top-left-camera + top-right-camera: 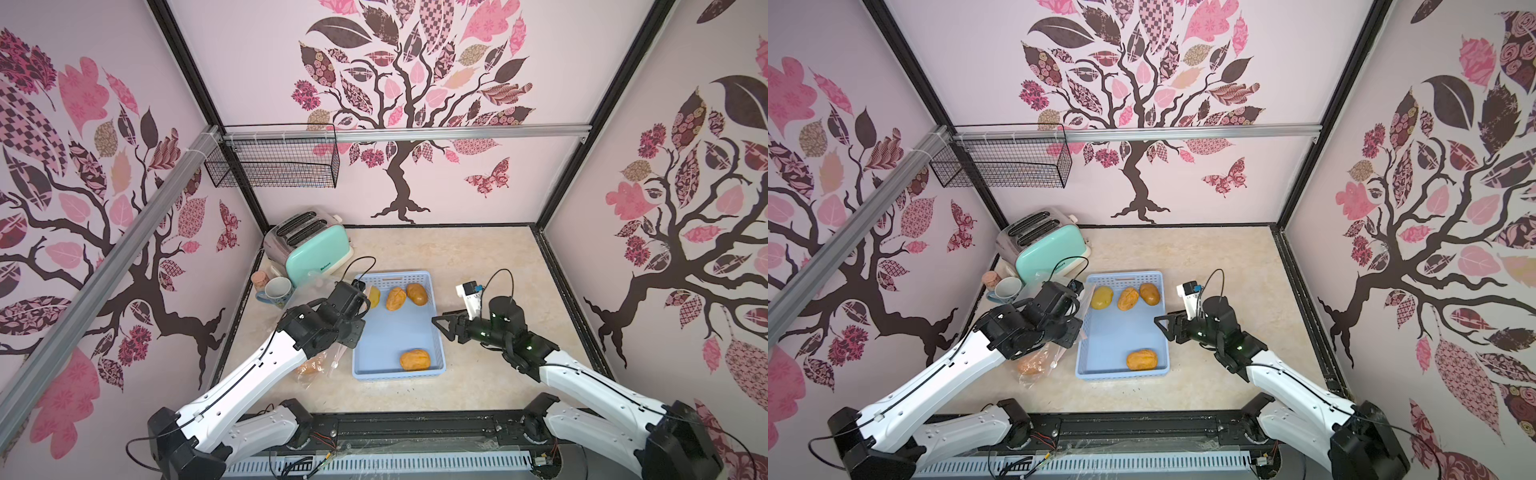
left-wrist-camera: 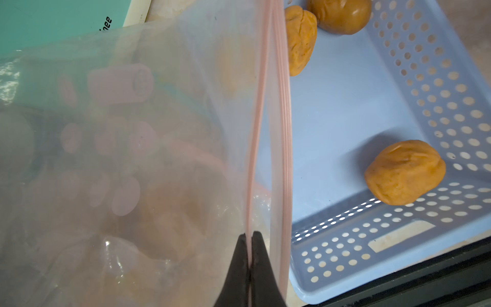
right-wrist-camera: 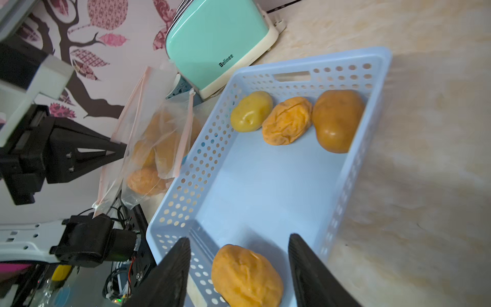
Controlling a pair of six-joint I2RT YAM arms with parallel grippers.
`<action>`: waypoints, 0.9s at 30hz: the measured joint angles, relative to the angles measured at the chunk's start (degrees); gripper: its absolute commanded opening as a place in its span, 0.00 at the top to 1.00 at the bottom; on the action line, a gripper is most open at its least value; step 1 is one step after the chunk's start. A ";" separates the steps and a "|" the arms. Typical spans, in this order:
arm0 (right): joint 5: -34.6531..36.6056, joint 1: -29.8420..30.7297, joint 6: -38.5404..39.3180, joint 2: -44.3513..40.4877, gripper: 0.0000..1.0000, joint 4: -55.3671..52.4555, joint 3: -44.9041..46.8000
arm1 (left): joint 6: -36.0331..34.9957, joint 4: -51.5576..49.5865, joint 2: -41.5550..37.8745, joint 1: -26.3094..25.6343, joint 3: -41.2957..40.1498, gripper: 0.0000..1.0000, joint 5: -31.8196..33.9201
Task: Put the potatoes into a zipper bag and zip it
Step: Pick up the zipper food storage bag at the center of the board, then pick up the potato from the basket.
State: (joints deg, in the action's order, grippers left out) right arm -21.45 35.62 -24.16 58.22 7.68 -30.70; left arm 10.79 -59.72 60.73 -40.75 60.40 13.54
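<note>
One potato lies untouched between the half-spread fingers of the right gripper; three potatoes sit beyond them in the basket. Several fill the zipper bag, its rim pinched between the closed fingers of the left gripper. Roughly halfway, I judge; bag not yet zipped.

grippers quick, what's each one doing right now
left gripper: shut, pinching the zipper bag by its pink rim.
right gripper: open, holding nothing, pointed at a potato in the basket.
</note>
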 measured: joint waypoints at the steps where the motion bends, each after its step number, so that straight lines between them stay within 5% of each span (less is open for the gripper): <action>1: 0.37 1.18 1.60 1.46 0.40 -1.79 -1.88 | -0.09 0.20 -0.63 0.00 -0.04 1.00 -0.28; 10: 5.33 6.34 20.50 12.37 0.33 -23.23 -20.50 | 0.96 2.64 -2.80 0.00 -2.08 1.00 -0.04; 18: 6.80 7.45 35.89 17.22 0.27 -35.58 -27.54 | 1.44 5.79 -7.91 0.00 -5.97 1.00 -0.02; 27: 8.57 11.85 43.56 26.75 0.20 -39.78 -28.35 | 1.86 7.82 -9.79 0.00 -6.97 1.00 1.29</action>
State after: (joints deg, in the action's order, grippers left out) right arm -12.88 47.46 19.40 84.97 -32.10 -59.05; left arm 12.64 -51.90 50.94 -40.75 53.43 14.83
